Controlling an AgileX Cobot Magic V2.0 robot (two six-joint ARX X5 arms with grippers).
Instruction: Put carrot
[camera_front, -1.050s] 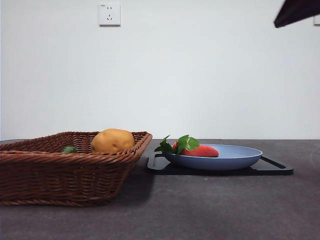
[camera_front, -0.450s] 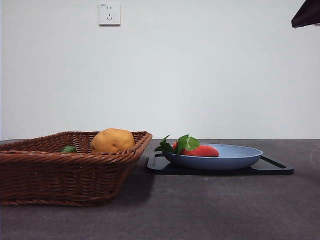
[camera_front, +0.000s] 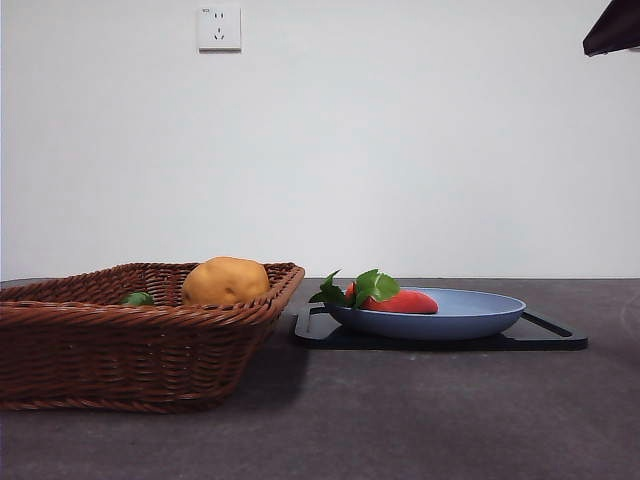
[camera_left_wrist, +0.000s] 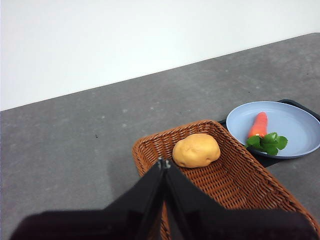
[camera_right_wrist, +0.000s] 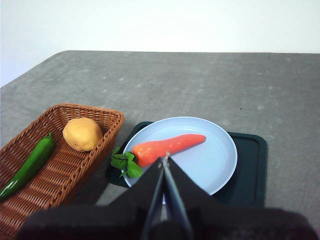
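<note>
The carrot (camera_right_wrist: 162, 148) is seen lying on its side in the light-blue plate (camera_right_wrist: 212, 165), its green leaves at the plate's edge nearest the wicker basket (camera_right_wrist: 60, 165). The plate rests on a black tray (camera_right_wrist: 250, 170) on the grey desk (camera_right_wrist: 280, 90). In the basket a potato (camera_right_wrist: 82, 133) and a green pepper (camera_right_wrist: 27, 167) are held. The right tool (camera_right_wrist: 164, 159) hangs up high, short of the plate, with its jaws pressed together and nothing between them. The left tool (camera_left_wrist: 164, 163) hangs over the basket, likewise pressed together and empty. The placing step is judged complete, with the carrot released on the plate. Little more than drawing the arms clear appears to be called for next.
</note>
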